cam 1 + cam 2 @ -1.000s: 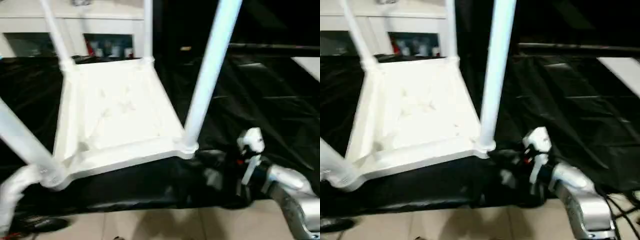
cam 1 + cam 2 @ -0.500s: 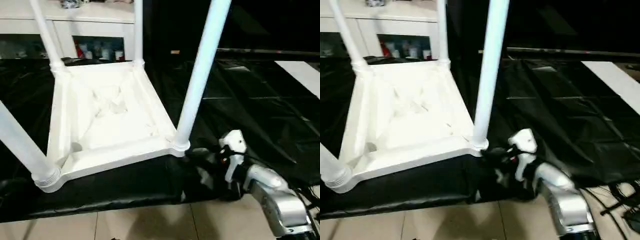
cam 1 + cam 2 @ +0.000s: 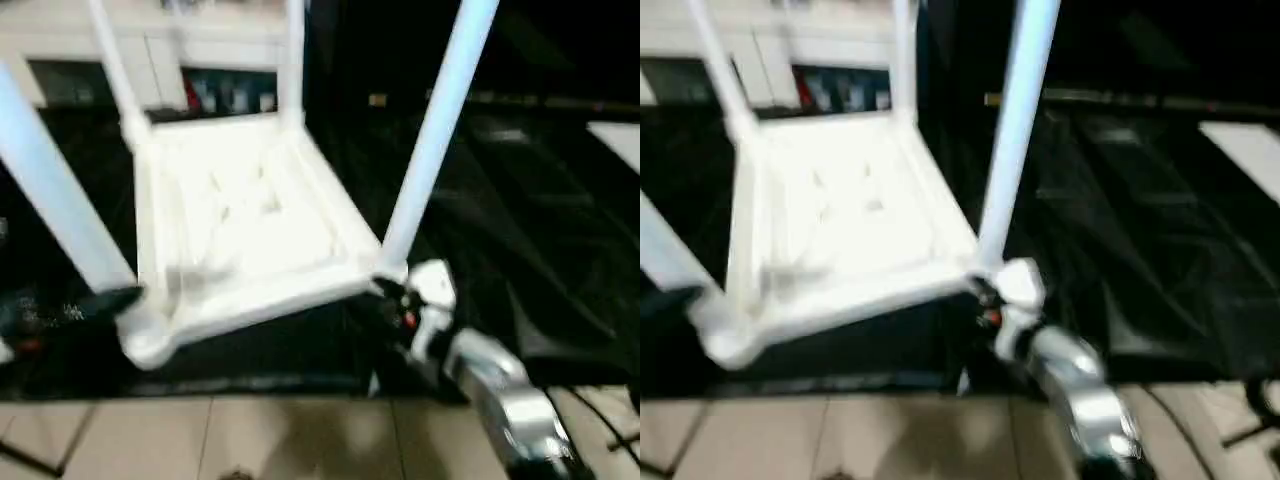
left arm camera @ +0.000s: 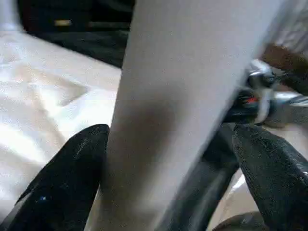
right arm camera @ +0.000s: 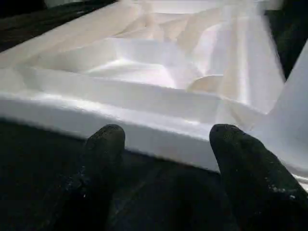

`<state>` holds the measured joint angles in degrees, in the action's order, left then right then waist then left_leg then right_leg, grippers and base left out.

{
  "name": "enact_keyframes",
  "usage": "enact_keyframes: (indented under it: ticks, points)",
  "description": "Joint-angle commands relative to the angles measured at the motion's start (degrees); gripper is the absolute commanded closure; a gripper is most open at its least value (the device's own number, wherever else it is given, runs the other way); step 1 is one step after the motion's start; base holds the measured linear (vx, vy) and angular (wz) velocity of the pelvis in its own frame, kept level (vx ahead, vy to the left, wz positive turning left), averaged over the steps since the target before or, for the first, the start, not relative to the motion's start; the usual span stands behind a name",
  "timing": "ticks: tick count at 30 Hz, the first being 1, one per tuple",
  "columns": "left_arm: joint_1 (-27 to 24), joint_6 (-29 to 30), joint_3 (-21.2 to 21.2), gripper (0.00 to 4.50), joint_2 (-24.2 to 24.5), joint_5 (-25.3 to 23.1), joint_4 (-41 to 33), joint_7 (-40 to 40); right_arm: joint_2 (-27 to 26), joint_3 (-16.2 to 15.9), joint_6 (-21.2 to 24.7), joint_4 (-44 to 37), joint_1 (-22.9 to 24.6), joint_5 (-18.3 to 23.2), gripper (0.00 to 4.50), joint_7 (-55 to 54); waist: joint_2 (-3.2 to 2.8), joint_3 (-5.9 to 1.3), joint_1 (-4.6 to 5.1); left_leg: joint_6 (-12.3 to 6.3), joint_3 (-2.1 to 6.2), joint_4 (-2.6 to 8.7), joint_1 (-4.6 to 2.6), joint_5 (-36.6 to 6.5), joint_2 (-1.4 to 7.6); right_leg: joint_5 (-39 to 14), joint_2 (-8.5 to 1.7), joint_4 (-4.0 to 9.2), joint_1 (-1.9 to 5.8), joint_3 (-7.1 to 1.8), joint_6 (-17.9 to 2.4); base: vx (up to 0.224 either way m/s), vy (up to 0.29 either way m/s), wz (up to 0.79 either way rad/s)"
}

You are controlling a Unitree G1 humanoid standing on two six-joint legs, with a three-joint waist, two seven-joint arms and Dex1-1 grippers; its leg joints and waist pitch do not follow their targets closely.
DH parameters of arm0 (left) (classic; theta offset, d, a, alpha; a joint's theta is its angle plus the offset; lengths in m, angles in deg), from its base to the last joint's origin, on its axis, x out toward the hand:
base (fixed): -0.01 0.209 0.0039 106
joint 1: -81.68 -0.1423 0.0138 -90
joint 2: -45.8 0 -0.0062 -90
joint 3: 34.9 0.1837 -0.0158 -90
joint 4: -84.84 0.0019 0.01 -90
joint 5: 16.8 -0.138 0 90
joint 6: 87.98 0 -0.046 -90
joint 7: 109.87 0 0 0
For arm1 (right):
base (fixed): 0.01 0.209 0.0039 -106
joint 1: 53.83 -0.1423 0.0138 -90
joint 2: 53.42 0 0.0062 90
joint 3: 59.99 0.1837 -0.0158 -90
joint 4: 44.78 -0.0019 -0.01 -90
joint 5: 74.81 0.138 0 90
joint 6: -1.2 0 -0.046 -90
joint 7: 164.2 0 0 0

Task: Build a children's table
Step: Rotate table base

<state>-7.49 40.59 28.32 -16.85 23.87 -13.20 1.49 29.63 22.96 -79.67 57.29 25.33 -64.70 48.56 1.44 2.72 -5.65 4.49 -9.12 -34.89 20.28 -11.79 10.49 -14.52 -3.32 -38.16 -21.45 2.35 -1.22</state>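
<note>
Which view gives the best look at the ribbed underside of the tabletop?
The right wrist view: the tabletop lies close beyond the open right gripper, its ribs and rim plain. Both eye views show it whole, upside down on the black cover, but blurred. The left wrist view shows a strip of it behind a leg.

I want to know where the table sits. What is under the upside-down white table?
A shiny black sheet lies under the white table and spreads out around it. Tan floor tiles show in front. What the sheet covers is hidden.
</note>
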Motion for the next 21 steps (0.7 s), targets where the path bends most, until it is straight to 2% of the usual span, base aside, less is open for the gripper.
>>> enact_keyframes:
  ticks: [1,2,4,5,7,8,9,10,11,12,14,15,16,17,18,21]
  points:
    - [1.8,1.4,3.9,0.06,-1.2,2.1,-4.4,1.2,-0.4,1.5,-0.9,2.4,-1.5,-1.4,1.34,-2.4,-1.6,-2.24,0.94,2.08,0.46,5.3,-0.78,-15.7,2.32,-7.8,-4.01,5.6,1.01,-3.04,-12.5,0.0,0.0,0.0]
    - [3.0,1.7,6.1,0.06,-2.6,2.4,-6.0,1.9,-0.7,1.6,-1.5,4.1,-2.5,-2.1,1.34,-3.5,-1.13,-2.23,1.07,2.01,0.42,5.36,-0.61,-14.9,2.33,-8.0,-4.02,5.72,1.19,-3.08,-12.0,0.0,0.0,0.0]
    - [4.6,2.4,8.8,0.06,-4.3,3.0,-7.9,2.9,-1.0,1.7,-2.1,6.3,-3.8,-2.5,1.34,-4.4,-0.9,-2.43,1.41,1.87,0.39,5.21,-0.24,-11.8,2.14,-6.4,-3.97,5.63,1.74,-3.12,-10.7,0.0,0.0,0.0]
    - [6.0,3.0,10.7,0.06,-5.7,3.8,-9.2,3.2,-1.1,1.8,-2.0,7.9,-4.8,-3.1,1.34,-5.5,-0.97,-2.55,1.48,1.83,0.39,5.17,-0.25,-11.0,2.16,-5.5,-3.99,5.51,1.85,-3.12,-10.6,0.0,0.0,0.0]
    - [7.8,3.9,13.0,0.06,-7.3,5.0,-10.6,3.6,-1.2,1.8,-1.8,9.8,-5.8,-3.6,1.34,-6.2,-0.77,-2.8,1.76,1.87,0.2,4.91,-0.23,-8.6,2.03,-1.9,-3.75,5.22,2.01,-2.99,-10.8,0.0,0.0,0.0]
    - [10.1,4.6,15.6,0.06,-9.2,6.1,-11.8,4.0,-1.0,1.4,-1.3,11.7,-6.9,-4.2,1.34,-6.5,-0.74,-2.96,1.94,1.95,0.11,4.78,-0.33,-7.4,2.0,0.1,-3.57,5.07,2.09,-2.91,-11.0,0.0,0.0,0.0]
    - [11.3,5.1,17.1,0.06,-10.3,6.5,-12.4,4.1,-0.9,1.1,-1.4,13.2,-7.7,-4.9,1.34,-7.3,-0.72,-3.05,1.82,1.88,0.04,4.66,-0.41,-6.7,2.02,1.3,-3.64,5.02,2.09,-2.9,-11.3,0.0,0.0,0.0]
    - [12.1,5.4,18.0,0.06,-10.9,6.8,-12.7,4.2,-0.9,0.9,-1.5,14.2,-8.2,-5.5,1.34,-8.0,-0.5,-3.14,1.9,1.57,-0.03,4.53,0.02,-5.0,1.9,3.5,-3.6,4.77,2.51,-2.9,-11.5,0.0,0.0,0.0]
    - [13.6,5.5,19.9,0.06,-12.2,6.5,-12.9,3.9,-0.8,0.9,-1.3,15.7,-9.1,-5.9,1.34,-8.8,-0.49,-3.18,1.87,1.37,-0.11,4.49,0.03,-4.3,1.88,4.5,-3.6,4.75,2.58,-2.9,-11.5,0.0,0.0,0.0]
    - [16.2,5.1,23.1,0.06,-14.4,5.5,-12.6,3.7,-1.0,1.1,-1.2,17.8,-10.3,-6.4,1.34,-10.1,-0.46,-3.23,2.17,1.12,-0.13,4.39,0.15,-3.0,1.78,6.0,-3.49,4.65,2.74,-2.85,-11.2,0.0,0.0,0.0]
    - [19.1,4.4,26.0,0.06,-17.5,4.5,-11.3,3.5,-1.2,1.1,-1.3,19.4,-11.4,-6.8,1.34,-10.8,-0.56,-3.47,2.27,1.11,-0.32,4.15,-0.3,-2.1,1.84,7.3,-3.4,4.68,2.55,-2.81,-11.5,0.0,0.0,0.0]
    - [20.1,3.9,27.1,0.06,-18.4,4.1,-10.6,3.8,-1.2,1.1,-1.8,20.2,-11.9,-6.9,1.34,-10.8,-0.31,-3.53,2.42,0.83,-0.25,4.14,0.19,-0.8,1.89,9.6,-3.46,4.4,3.08,-2.79,-11.7,0.0,0.0,0.0]
    - [21.4,2.5,29.1,0.06,-19.5,2.2,-9.4,4.0,-1.3,1.0,-2.4,21.1,-12.4,-7.3,1.34,-10.9,-0.17,-3.58,2.58,0.47,-0.32,4.04,0.26,0.0,1.7,11.5,-3.29,4.37,3.14,-2.76,-11.5,0.0,0.0,0.0]
    - [23.4,-0.8,32.2,0.06,-21.2,-2.0,-6.3,4.0,-1.5,0.9,-2.9,22.4,-13.3,-7.6,1.34,-11.1,-0.48,-3.48,2.92,-0.04,-0.31,4.06,0.2,-0.4,1.76,11.5,-3.29,4.7,3.05,-2.72,-11.3,0.0,0.0,0.0]
    - [24.8,-3.0,33.9,0.06,-22.6,-4.8,-3.5,4.4,-1.5,0.9,-3.2,22.9,-13.7,-7.7,1.34,-11.0,-0.54,-3.56,3.05,-0.09,-0.27,3.96,0.15,-0.8,1.9,11.0,-3.49,4.6,3.22,-2.76,-11.5,0.0,0.0,0.0]
    - [28.2,-7.7,36.7,0.06,-25.7,-9.7,3.1,6.6,-1.8,1.2,-3.7,24.2,-14.8,-7.3,1.34,-10.5,-0.33,-3.47,3.28,-0.42,-0.28,4.0,0.28,-1.6,1.87,9.8,-3.55,4.91,3.4,-2.79,-11.3,0.0,0.0,0.0]
